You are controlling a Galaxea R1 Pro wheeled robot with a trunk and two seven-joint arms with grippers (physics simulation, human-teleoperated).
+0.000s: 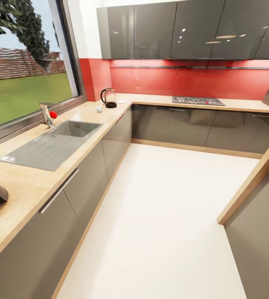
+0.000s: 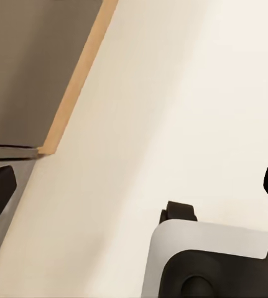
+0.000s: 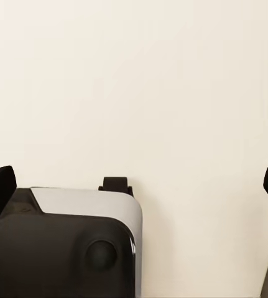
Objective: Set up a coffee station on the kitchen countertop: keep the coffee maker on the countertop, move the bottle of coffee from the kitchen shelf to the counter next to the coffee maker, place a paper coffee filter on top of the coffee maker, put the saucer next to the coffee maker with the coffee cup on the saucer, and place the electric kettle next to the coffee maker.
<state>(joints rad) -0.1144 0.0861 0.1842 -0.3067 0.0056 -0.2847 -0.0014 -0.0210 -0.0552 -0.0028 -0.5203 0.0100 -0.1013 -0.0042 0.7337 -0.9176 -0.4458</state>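
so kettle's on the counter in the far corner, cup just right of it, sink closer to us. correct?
Not quite: the cup sits just left of the kettle, towards the sink, not right of it. What lies to the kettle's right is a small flat white saucer. The rest holds: the kettle is on the counter in the far corner, and the sink is nearer. The head view shows it.

The worktop (image 1: 22,182) is a long, light beige, speckled surface over grey cabinet fronts, bending round the far corner, with a steel sink (image 1: 74,128) set into it. Beyond the sink, towards that corner, the kettle (image 1: 109,99) stands upright: rounded clear glass, black handle, rim and base. Just beside the kettle, on the sink side, sits a tiny white cup (image 1: 99,109). On the kettle's other side a small white saucer (image 1: 121,101) lies flat, apart from the cup.
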